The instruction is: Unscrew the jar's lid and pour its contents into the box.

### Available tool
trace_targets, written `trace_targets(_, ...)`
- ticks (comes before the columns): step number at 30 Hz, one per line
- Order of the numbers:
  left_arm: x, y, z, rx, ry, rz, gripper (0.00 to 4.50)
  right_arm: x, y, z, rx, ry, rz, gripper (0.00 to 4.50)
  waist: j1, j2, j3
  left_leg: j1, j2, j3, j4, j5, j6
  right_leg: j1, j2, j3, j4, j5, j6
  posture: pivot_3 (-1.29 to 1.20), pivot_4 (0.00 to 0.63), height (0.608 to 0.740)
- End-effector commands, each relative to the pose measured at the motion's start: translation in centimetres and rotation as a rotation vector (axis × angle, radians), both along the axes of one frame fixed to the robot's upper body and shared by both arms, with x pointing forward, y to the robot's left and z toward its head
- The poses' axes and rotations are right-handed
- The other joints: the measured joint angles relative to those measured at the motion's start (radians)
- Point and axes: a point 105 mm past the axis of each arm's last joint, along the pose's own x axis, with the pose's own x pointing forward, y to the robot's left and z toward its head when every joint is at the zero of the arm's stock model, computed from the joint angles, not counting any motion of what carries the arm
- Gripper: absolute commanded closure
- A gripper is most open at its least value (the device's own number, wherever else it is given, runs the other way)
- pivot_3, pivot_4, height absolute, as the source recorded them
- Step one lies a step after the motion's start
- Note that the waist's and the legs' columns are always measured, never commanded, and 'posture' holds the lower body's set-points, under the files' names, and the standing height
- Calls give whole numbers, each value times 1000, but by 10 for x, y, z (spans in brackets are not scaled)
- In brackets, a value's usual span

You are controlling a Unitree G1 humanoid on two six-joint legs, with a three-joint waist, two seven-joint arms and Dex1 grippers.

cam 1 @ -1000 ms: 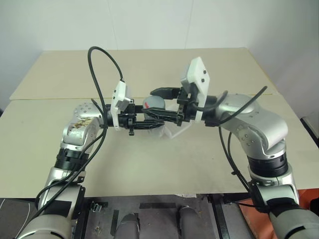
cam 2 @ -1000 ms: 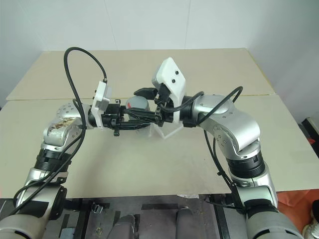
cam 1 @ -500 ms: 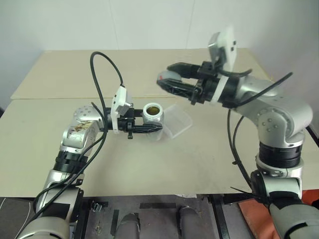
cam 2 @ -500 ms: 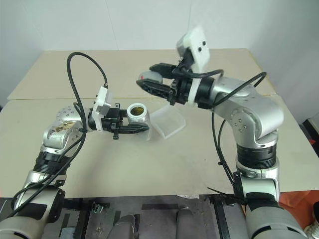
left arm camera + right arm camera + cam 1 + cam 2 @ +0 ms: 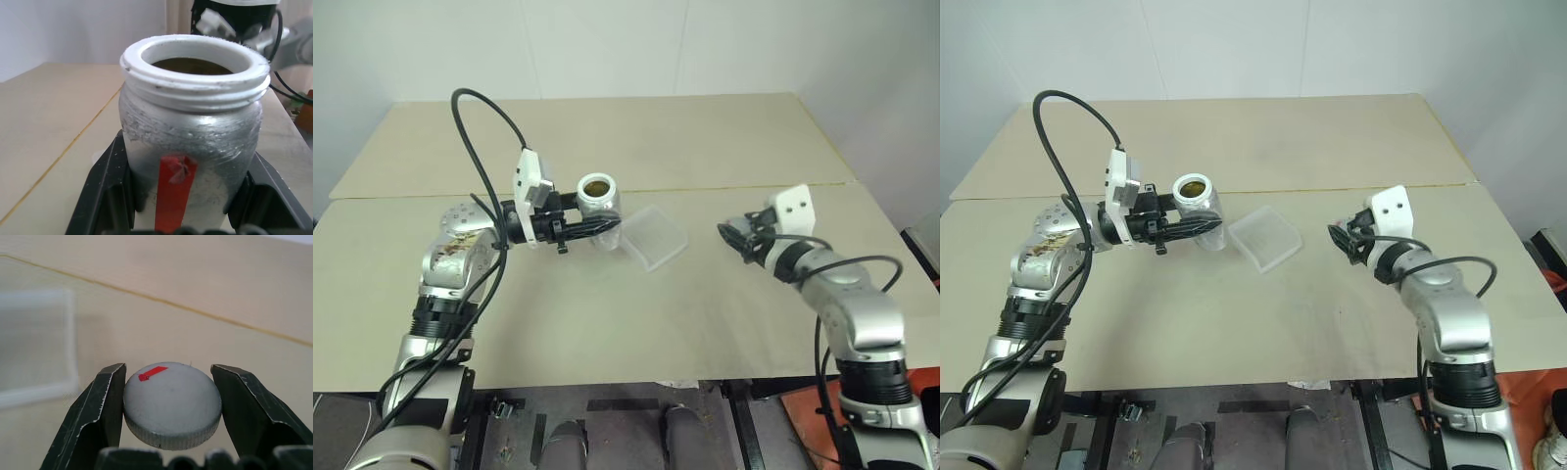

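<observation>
**Jar open in the left gripper, lid in the right, box between them**

One jar (image 5: 599,201), one lid (image 5: 171,405), one box (image 5: 654,235) and two grippers are in sight. The jar has no cap on it: its white threaded mouth faces up and the jar stands upright, held above the table (image 5: 705,137) towards the table's left half. The left gripper (image 5: 597,227) is clamped on the jar's body, one black finger on each side, as the left wrist view shows, with the red label strip facing that camera. Inside the jar, the contents (image 5: 193,65) show as a dark brownish-yellow mass just below the rim; single bits cannot be told apart.

The lid, round and silver-grey with a small red mark on top, sits level between the two fingers of the right gripper (image 5: 169,404), which is closed on its ribbed edge. That gripper is towards the table's right edge, low over the surface; the lid does not touch the table.

The box, a shallow clear tray, lies flat on the table near its middle, just beside the jar on the jar's right, well apart from the lid. Nothing can be made out inside it.

The table is pale beige, with a seam running across it from left to right behind the box. A plain light wall stands behind the far edge.
</observation>
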Motion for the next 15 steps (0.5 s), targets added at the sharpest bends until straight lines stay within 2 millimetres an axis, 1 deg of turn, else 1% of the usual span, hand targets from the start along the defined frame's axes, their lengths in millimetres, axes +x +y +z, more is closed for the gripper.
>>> trace_targets(1, -2, 1, 10, -12, -39, 10, 2587, 2, -1, -6, -26, -28, -68, 1785, 1, 0, 0, 0, 0, 0, 0, 0, 0, 0, 0, 0, 0, 0, 0, 0, 150, 740)
trace_targets(5, 2, -2, 12, -25, -55, 39, 2587, 0, 1, -26, -40, 25, -82, 1785, 9, 0, 0, -1, 0, 0, 0, 0, 0, 0, 0, 0, -1, 0, 0, 0, 150, 740)
trace_targets(6, 3, -2, 13, -27, -63, 43, 2587, -1, -1, -28, -39, 42, -85, 1049, 9, 0, 0, -1, 0, 0, 0, 0, 0, 0, 0, 0, -1, 0, 0, 0, 150, 740)
trace_targets(7, 3, -3, 14, -30, -72, 49, 2587, -1, -3, -28, -38, 47, -83, 818, 10, 0, 0, -1, 0, 0, 0, 0, 0, 0, 0, 0, -1, 0, 0, 0, 150, 740)
trace_targets(9, 7, -5, 15, -26, -103, 87, 2587, -3, -7, -20, -39, 39, -68, 169, 10, 0, 0, -1, 0, 0, 0, 0, 0, 1, 0, 0, -1, 0, 0, 0, 150, 740)
trace_targets(10, 11, -6, 16, -24, -129, 113, 2587, -4, -9, -13, -35, 28, -58, 49, 10, 0, 0, -1, 0, 0, 0, 0, 0, 1, 0, 0, -1, 0, 0, 0, 150, 740)
trace_targets(12, 22, -9, 19, -13, -190, 204, 2587, -8, -7, 3, -12, 24, 0, 49, 13, 0, 0, -1, 0, 0, 0, 0, 0, 1, 0, 0, -1, 0, 0, 0, 150, 740)
trace_targets(15, 45, -16, 19, 109, -391, 375, 2587, -20, 6, 34, 65, 27, 147, 49, 16, 0, 0, 0, 0, 0, 0, 0, 0, 1, 0, -1, -1, 0, 0, 0, 150, 740)
